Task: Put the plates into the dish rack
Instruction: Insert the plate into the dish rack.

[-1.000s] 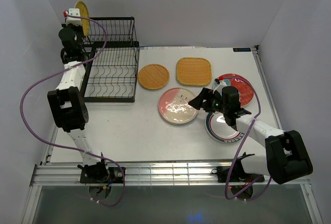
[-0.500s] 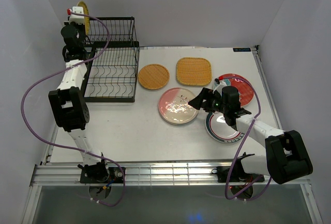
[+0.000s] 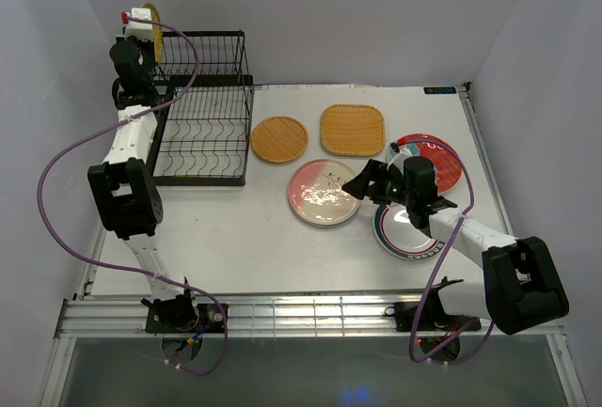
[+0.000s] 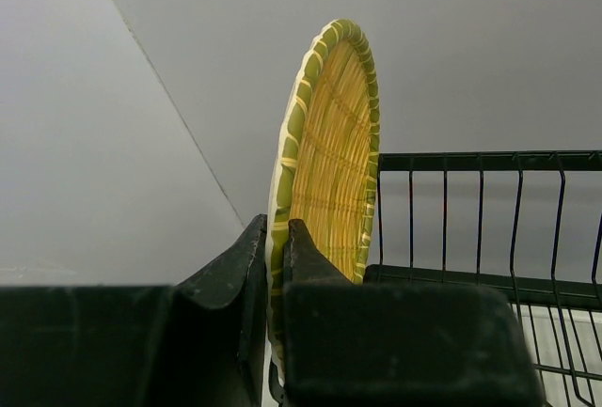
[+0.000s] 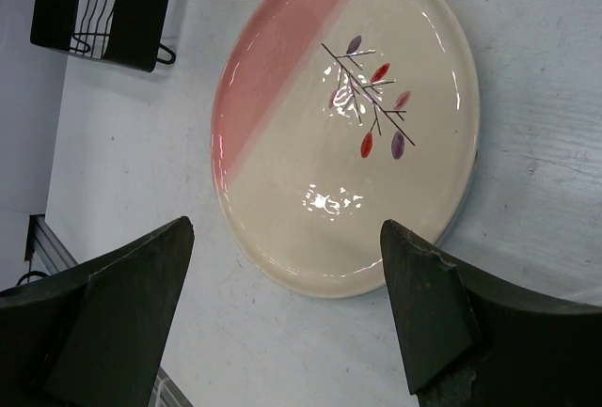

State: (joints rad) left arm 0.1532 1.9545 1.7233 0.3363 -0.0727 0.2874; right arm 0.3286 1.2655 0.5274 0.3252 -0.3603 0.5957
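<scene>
Holds w/ left tool (image 4: pixel 276 271), shut on the rim, a round yellow woven plate w/ green edge (image 4: pixel 329 163), upright, up at far-left corner of black wire dish rack (image 3: pixel 202 134), beside its raised rear tier. Hovers w/ right tool (image 5: pixel 287 238), jaws wide & empty, over pink-and-white plate (image 5: pixel 348 125) lying flat on white worktop (image 3: pixel 235 228). Flat on worktop right of rack too: round orange woven plate (image 3: pixel 279 138), rounded-square orange woven plate (image 3: pixel 353 130), red plate (image 3: pixel 444 161), teal-rimmed plate (image 3: pixel 412 253).

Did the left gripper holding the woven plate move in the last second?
Yes. The left gripper, shut on the woven plate, has shifted slightly up the overhead view, toward the back wall, relative to the dish rack and its rear basket.
</scene>
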